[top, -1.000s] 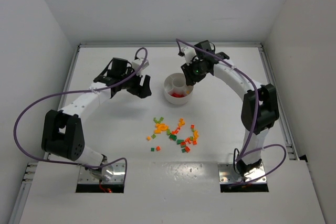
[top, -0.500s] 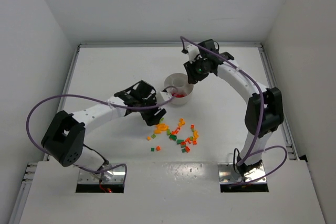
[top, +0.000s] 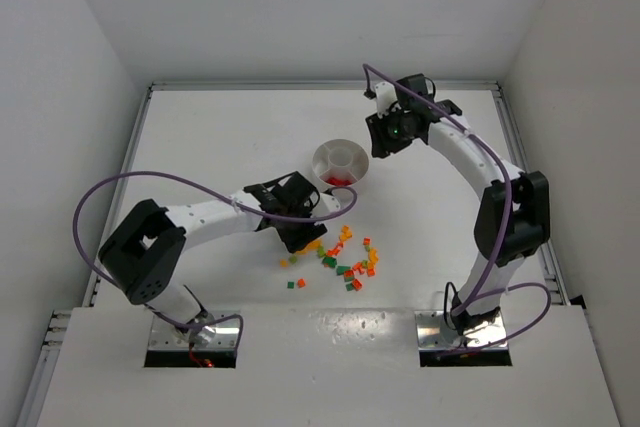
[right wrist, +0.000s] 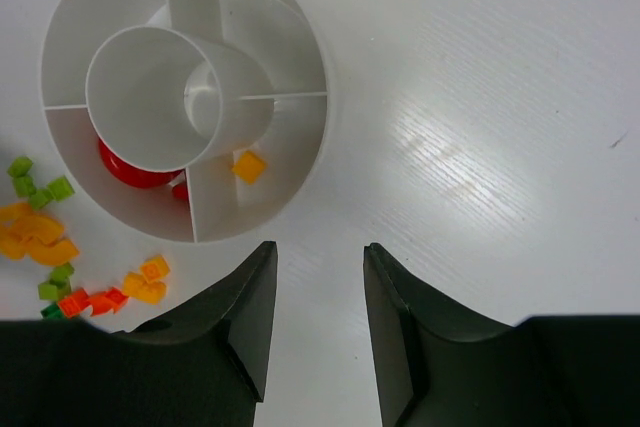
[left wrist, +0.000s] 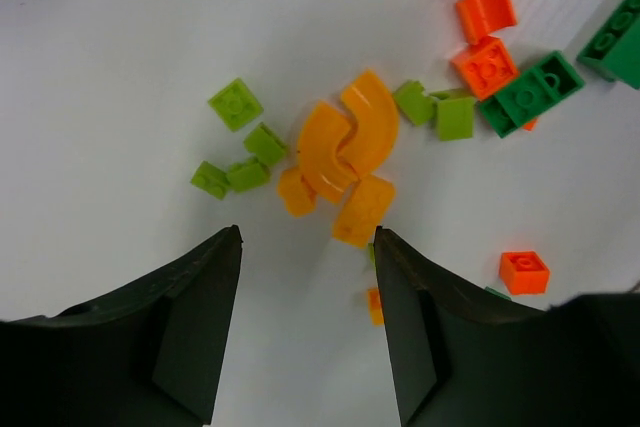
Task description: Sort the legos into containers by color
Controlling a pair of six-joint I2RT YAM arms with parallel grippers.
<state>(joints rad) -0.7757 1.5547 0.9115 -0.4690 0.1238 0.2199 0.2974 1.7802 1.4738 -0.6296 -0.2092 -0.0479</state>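
Bricks [left wrist: 350, 137] lie loose; I see L gripper [left wrist: 308, 239] spread, empty, over orange ones, R gripper [right wrist: 318, 252] spread, empty, beside dish [right wrist: 272, 35].

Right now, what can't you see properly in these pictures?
- Top view: the left gripper covers the left end of the brick pile, and the bricks are too small to tell shapes.
- Right wrist view: the hub of the dish hides most of the red bricks.
- Left wrist view: the right edge cuts off a dark green brick, and a finger hides part of an orange brick.
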